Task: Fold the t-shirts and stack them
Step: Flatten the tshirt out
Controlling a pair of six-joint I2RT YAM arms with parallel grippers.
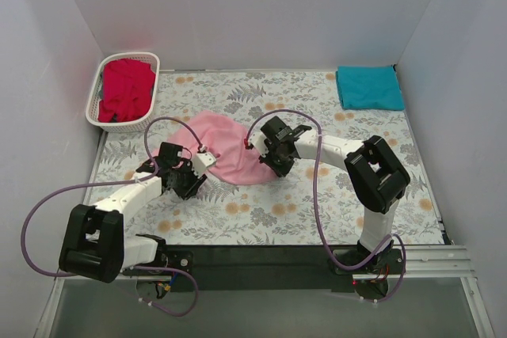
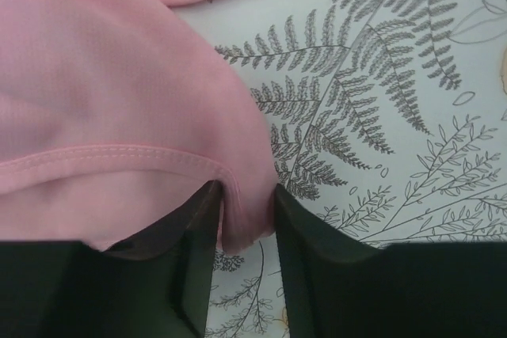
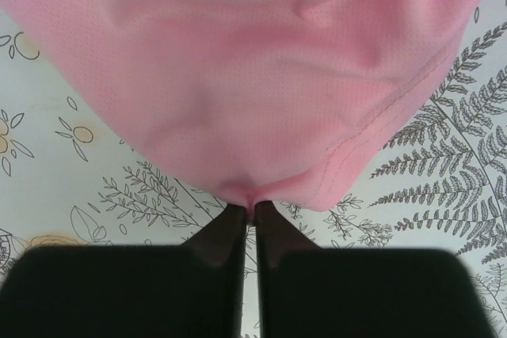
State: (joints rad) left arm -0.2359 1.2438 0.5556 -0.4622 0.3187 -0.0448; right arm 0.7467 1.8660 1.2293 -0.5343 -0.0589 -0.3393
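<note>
While it lies bunched and unfolded near the middle of the table, the light pink t-shirt (image 1: 228,146) is gripped at two points on its near edge. At about 8 o'clock on the cloth, the left gripper (image 1: 204,161) has its two fingers pressed onto a fold of the stitched hem; the left wrist view shows that fold (image 2: 103,100) filling the narrow space between the dark fingers (image 2: 198,235) of the left gripper (image 2: 247,205). At about 4 o'clock on the cloth, the right gripper (image 1: 260,153) pinches the edge. In the right wrist view its fingers (image 3: 230,231) sit almost together at the right gripper (image 3: 252,211), with a small pucker of the pink fabric (image 3: 261,61) caught at their tips.

From the pink shirt, the teal t-shirt (image 1: 369,87) lies folded flat at about 2 o'clock, well apart, near the far right corner. At about 10 o'clock the bright red t-shirt (image 1: 127,89) sits crumpled inside the white lattice basket (image 1: 93,96) at the far left corner. The table (image 1: 317,211) carries a fern and flower print.
</note>
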